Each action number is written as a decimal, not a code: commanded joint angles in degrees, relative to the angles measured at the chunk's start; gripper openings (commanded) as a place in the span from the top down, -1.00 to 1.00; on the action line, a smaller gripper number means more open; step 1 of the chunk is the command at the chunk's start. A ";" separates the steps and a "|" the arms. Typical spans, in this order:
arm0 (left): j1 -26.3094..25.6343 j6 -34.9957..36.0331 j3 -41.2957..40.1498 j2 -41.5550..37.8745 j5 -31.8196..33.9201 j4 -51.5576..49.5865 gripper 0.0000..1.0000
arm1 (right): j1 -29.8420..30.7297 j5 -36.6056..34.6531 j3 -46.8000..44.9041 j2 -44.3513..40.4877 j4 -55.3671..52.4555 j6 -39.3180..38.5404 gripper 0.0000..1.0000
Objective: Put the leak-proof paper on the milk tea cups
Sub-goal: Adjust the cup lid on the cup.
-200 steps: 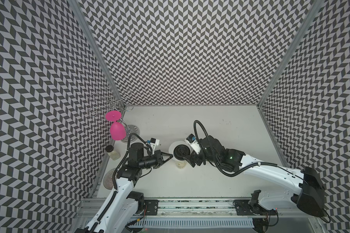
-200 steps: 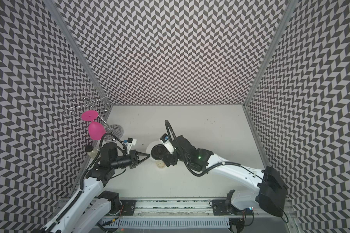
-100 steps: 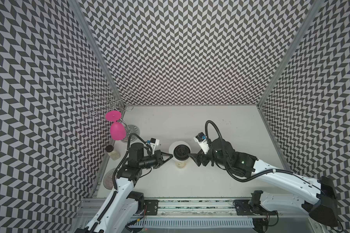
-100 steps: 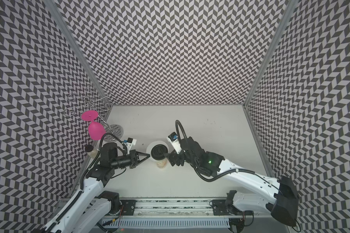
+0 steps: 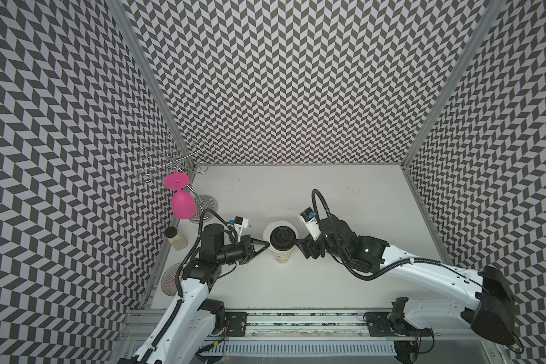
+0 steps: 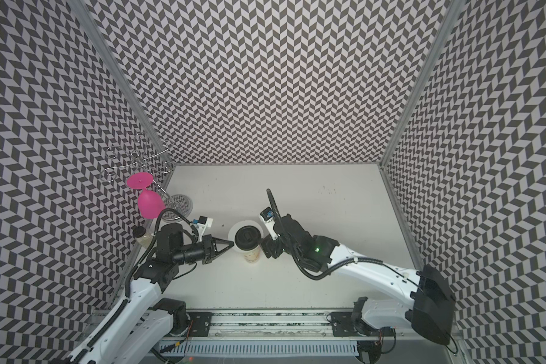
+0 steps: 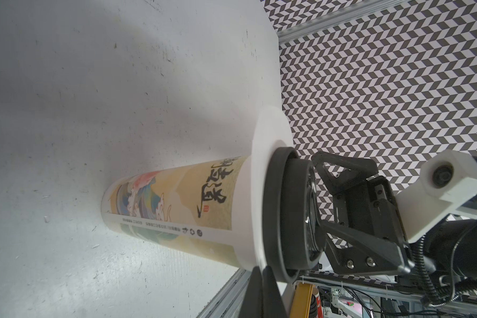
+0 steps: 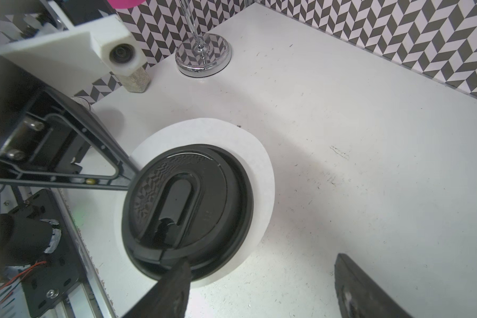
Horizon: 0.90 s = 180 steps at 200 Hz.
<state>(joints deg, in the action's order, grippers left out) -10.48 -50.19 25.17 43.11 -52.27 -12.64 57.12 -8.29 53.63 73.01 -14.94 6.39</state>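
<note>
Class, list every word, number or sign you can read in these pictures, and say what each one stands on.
Large black brush characters on the cup's side: Chinese script, not surely readable.
Small red seal beside them: too small to read.
Fine print on the cup's white band: too small to read.
Raised marks on the black lid: unreadable.
Nothing else bears text.

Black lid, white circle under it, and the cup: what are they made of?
Black lid: probably moulded plastic, smooth, faintly shiny, with pressed-in grooves. White circle: seemingly thin matte paper; its overhanging edge is sheet-thin. Cup: likely paper card, matte, with colourful printing; any coating can't be told.
</note>
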 commanded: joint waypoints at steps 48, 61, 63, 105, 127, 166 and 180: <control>-0.14 0.36 -0.56 -0.83 -0.64 -0.63 1.00 | -0.08 0.52 3.98 2.33 0.38 -0.50 -0.62; -0.11 0.40 -0.47 -0.76 -0.79 -0.55 1.00 | -0.08 -0.18 3.99 2.07 -0.08 -0.11 -0.62; -0.10 0.37 -0.47 -0.75 -0.74 -0.54 1.00 | -0.08 -0.26 4.00 1.99 -0.11 -0.05 -0.63; -0.07 0.45 -0.38 -0.93 -0.76 -0.71 0.98 | -0.28 -0.29 4.34 -2.03 -0.82 2.57 -0.73; -0.07 1.00 0.09 -1.19 -0.59 -1.46 0.82 | -2.86 2.74 4.53 -3.87 -2.21 7.62 -0.74; 0.86 3.28 1.33 -3.05 0.81 -6.02 0.25 | -4.74 5.91 5.30 -4.98 -3.42 14.43 -0.73; 1.54 3.85 1.92 -3.94 1.19 -7.70 0.19 | -5.35 7.01 5.75 -5.06 -3.57 16.97 -0.70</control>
<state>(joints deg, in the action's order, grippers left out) -9.98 -48.07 25.23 40.91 -51.79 -16.56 52.38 -4.21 57.49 68.97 -18.83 17.06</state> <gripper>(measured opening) 0.386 0.860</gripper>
